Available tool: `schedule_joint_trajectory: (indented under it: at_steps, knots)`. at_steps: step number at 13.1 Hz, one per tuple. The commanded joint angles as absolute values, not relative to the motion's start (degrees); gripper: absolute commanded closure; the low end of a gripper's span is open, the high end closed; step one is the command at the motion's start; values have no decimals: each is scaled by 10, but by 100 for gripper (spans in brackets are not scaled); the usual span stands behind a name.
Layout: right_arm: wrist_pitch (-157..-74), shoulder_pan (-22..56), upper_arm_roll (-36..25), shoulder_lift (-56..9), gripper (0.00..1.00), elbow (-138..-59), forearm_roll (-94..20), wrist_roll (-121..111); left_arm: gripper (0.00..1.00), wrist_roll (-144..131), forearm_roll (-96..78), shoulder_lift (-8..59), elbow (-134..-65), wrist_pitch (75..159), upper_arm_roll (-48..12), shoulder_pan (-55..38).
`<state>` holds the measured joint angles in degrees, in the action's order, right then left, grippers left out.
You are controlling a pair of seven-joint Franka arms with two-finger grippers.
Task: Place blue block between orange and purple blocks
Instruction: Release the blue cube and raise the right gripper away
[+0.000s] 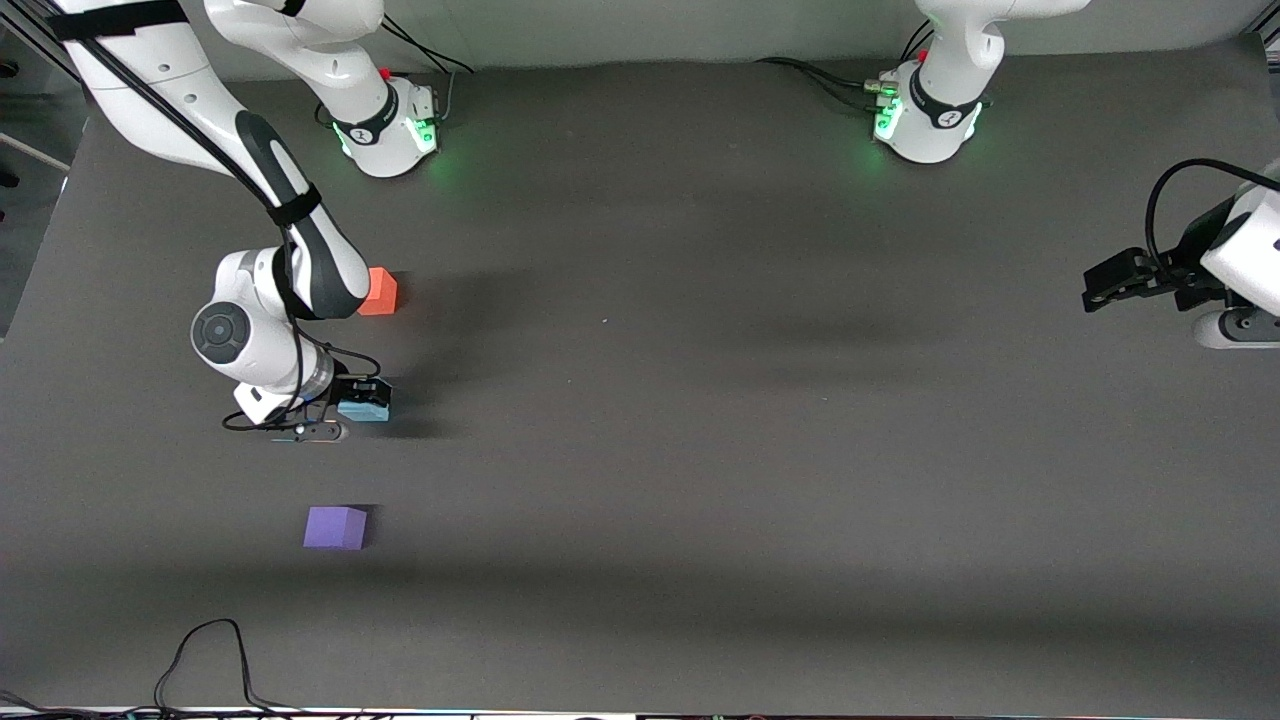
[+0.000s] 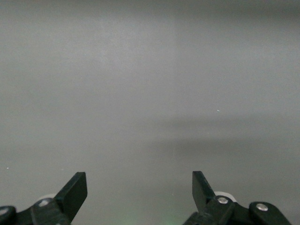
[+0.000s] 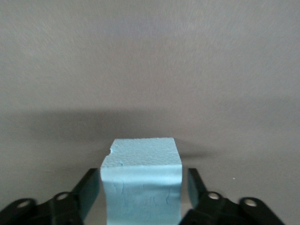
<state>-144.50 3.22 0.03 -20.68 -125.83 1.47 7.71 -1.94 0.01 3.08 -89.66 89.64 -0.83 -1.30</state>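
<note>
The orange block [image 1: 379,292] is partly hidden by the right arm. The blue block [image 1: 364,409] is partly covered by the right gripper [image 1: 352,405]; the right wrist view cuts off its lower part. Contact between fingers and block cannot be determined.
</note>
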Motion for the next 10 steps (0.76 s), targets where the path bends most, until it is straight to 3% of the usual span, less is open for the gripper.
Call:
schedule_joint_trajectory:
  at_steps: [1,5,10]
  knots:
    - [-1369,40,-8,-108,0,-1259,5,74,0,-11,4,21,-906,896,-7,-15]
    - [-1226,40,-8,2,0,-1193,5,67,0,-11,3,20,-905,897,-7,-14]
    - [-1065,39,-11,62,0,-1075,2,66,0,-12,4,18,-905,898,-7,-15]
